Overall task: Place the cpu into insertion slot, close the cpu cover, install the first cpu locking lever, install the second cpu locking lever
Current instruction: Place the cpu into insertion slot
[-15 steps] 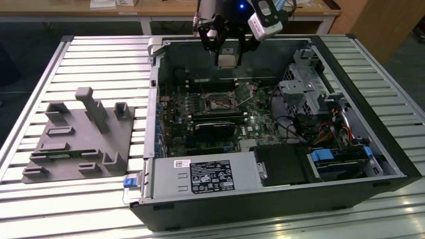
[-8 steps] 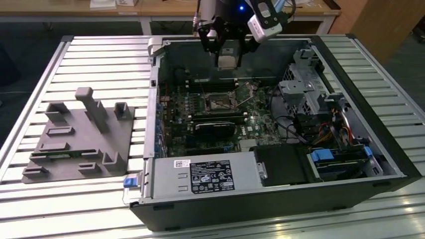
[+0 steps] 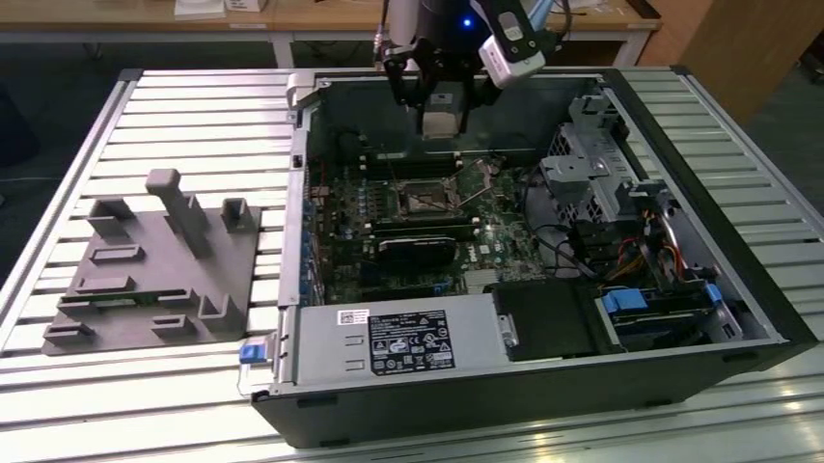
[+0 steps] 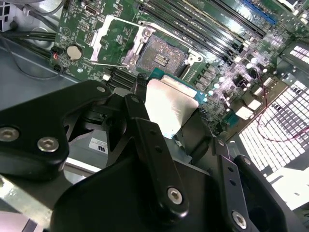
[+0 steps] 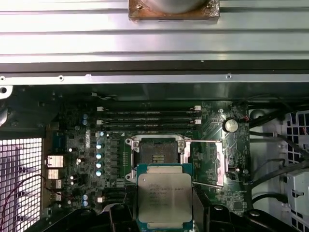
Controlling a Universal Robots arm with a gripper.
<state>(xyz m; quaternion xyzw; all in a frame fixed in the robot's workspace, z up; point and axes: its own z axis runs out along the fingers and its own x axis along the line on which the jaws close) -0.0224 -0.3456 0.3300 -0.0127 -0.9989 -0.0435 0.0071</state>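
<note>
Nearest the wrist cameras, the pincer (image 4: 170, 116) is clamped shut on the cpu (image 5: 165, 199). The black fingers (image 4: 147, 130) are pressed against two opposite edges, and the silver-grey top can be seen between them. The chip is held up in the air, clear of the board, so it's not seated yet.

Just past it, the insertion slot (image 5: 157, 155) is seen bare, with the dark centre and contacts exposed. The cpu cover (image 4: 101, 36) is flipped open and stands up off one side of the slot, with green board visible through its window. A thin silver lever (image 5: 207, 141) is seen running out from the slot along the cover's edge.

A bit further on, the long black memory slots (image 5: 147, 116) are lined up beyond the socket, with a coin battery (image 5: 231, 125) off to one side. Past those, the case wall and then the slatted tabletop (image 5: 154, 43) are seen.

In the exterior view, the grey labelled box (image 3: 405, 342) is found at the near end of the open computer case (image 3: 515, 395). The black card (image 3: 415, 253) comes next, then the slot. The pincer is hung over the far end, higher than the board. A grey fixture (image 3: 154, 280) is parked on the tabletop at the exterior view's left, close beside the case.
</note>
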